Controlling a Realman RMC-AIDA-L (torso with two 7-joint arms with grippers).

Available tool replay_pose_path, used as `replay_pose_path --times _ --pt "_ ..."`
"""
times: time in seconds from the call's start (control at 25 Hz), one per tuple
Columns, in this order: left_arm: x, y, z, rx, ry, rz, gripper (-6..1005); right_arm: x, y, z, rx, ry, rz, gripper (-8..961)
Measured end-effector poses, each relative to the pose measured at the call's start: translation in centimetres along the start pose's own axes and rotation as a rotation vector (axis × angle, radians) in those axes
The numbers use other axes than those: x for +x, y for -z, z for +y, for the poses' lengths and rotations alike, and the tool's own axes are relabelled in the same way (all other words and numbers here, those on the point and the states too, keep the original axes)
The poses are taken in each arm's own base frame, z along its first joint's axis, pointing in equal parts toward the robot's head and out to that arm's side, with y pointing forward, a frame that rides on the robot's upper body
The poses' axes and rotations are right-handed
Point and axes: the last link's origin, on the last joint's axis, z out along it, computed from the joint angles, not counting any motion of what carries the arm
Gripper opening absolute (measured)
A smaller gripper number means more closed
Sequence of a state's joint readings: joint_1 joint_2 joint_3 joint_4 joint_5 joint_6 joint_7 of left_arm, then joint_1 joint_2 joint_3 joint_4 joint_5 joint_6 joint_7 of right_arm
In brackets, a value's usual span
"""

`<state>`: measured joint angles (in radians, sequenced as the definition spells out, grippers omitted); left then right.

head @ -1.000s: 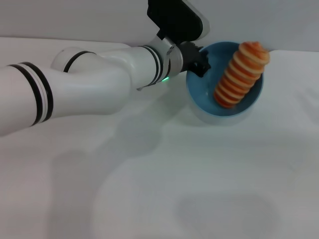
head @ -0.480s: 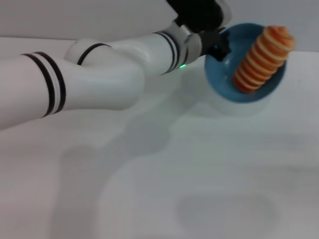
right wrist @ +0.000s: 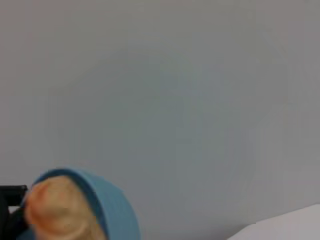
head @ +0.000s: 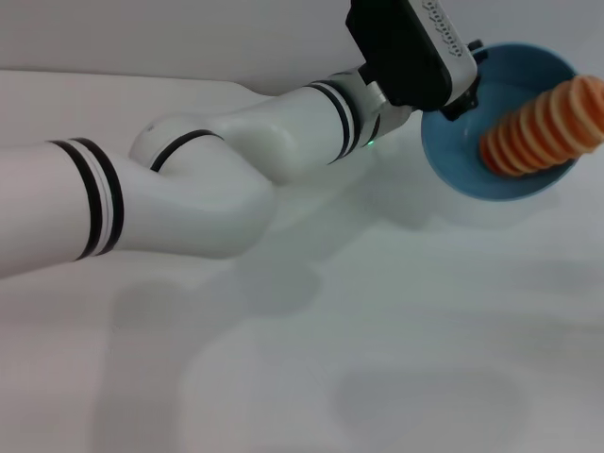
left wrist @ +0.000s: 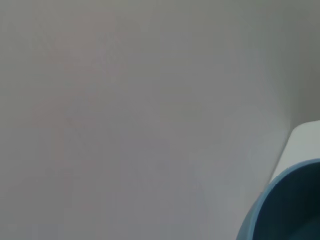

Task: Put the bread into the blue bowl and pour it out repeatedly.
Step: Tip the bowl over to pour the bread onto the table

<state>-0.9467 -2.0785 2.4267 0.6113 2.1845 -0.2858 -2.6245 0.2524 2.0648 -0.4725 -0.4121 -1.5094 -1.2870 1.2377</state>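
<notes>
So here we've got the left gripper (head: 464,87) clamped on the near-left rim of the round, glossy light-blue bowl (head: 472,170), holding it up off the white table (head: 377,330) at the far right edge of our head view. The bowl is tipped so its opening faces the camera and a bit to the right. The elongated orange-brown toy loaf of bread with pale cream stripes (head: 543,127) sits inside, lying slanted with its lower end in the bowl's bottom and its upper end poking past the rim toward the frame edge.

There's a pattern of small vent holes on the white edge of the black wrist housing (head: 401,47).

The left wrist view only catches a slice of the bowl's rim (left wrist: 280,210) against the pale wall (left wrist: 125,100). The right wrist view shows the bowl (right wrist: 112,210) and the bread's rounded end (right wrist: 57,210) from farther off. The right gripper itself doesn't show up anywhere.
</notes>
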Motion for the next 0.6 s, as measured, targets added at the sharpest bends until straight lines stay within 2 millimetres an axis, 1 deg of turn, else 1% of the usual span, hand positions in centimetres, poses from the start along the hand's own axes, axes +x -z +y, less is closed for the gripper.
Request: replay_pose_path --times 0.12,0.28,0.48,0.6 --pt "0.0 0.0 -0.5 0.021 0.0 0.012 0 0.1 0.1 -0.2 0.017 -0.004 0.002 421" --pt "-0.1 0.1 -0.6 0.03 -0.006 0.02 0 0.4 -0.1 -0.6 0.049 -0.002 0.013 422" --pt "-0.4 0.2 -0.8 0.036 -0.003 0.014 0 0.7 0.0 -0.5 0.061 0.033 -0.018 422" --pt "-0.6 0.2 -1.0 0.042 0.023 0.0 1 1.2 -0.3 -0.1 0.075 0.053 -0.057 422"
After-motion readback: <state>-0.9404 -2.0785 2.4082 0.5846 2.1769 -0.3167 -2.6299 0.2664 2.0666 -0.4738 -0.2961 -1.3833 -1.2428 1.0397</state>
